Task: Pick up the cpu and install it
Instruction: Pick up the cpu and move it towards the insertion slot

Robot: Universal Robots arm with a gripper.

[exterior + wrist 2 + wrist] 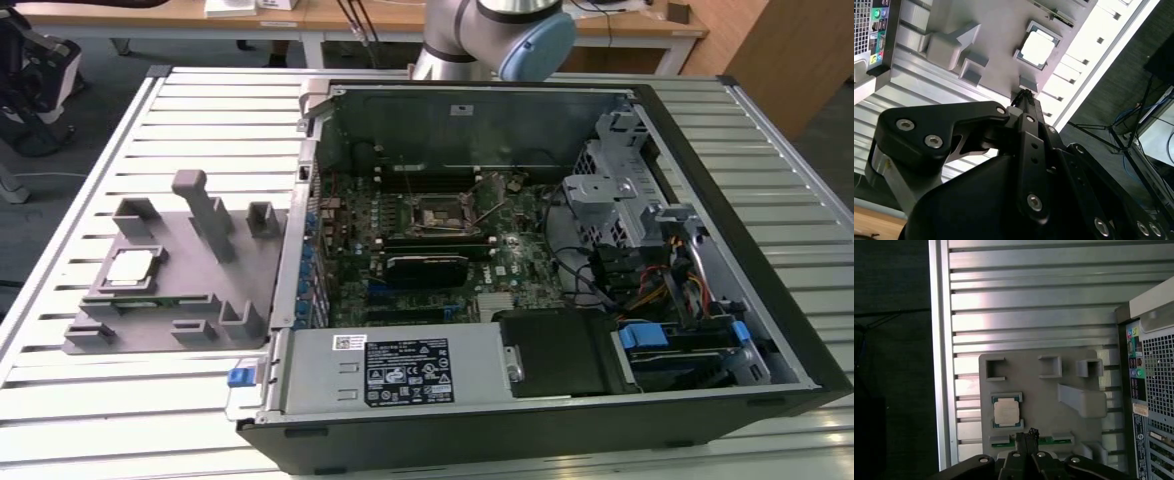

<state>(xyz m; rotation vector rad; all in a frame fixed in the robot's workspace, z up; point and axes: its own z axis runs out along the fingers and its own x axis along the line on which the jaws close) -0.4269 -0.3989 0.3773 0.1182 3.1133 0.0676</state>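
Black gripper (1030, 434) is seen in both wrist views, its fingertips (1024, 96) drawn together with no gap visible between them; nothing is held. It is carried high above the work, pointed down toward the grey fixture tray (1046, 392), well clear of any surface. In the first wrist view the tips are lined up over the narrow green circuit strip (1060, 440) at the tray's edge, just beside the pocket that holds the cpu.

Cpu (1006, 412) is found lying flat in its square recess on the tray, pale metal top upward, untouched and not yet lifted. It is noted again in the second wrist view (1037, 49) and in the exterior view (131, 267).

Tray is set on the slatted aluminium table (80, 400), at the exterior view's left of the open computer case (767, 250), just beside it. The square socket frame (445, 213) is seen on the motherboard inside the case, well apart from the cpu.

A grey arm segment with a blue joint cap (534, 45) is caught at the upper edge of the exterior view, behind the case.
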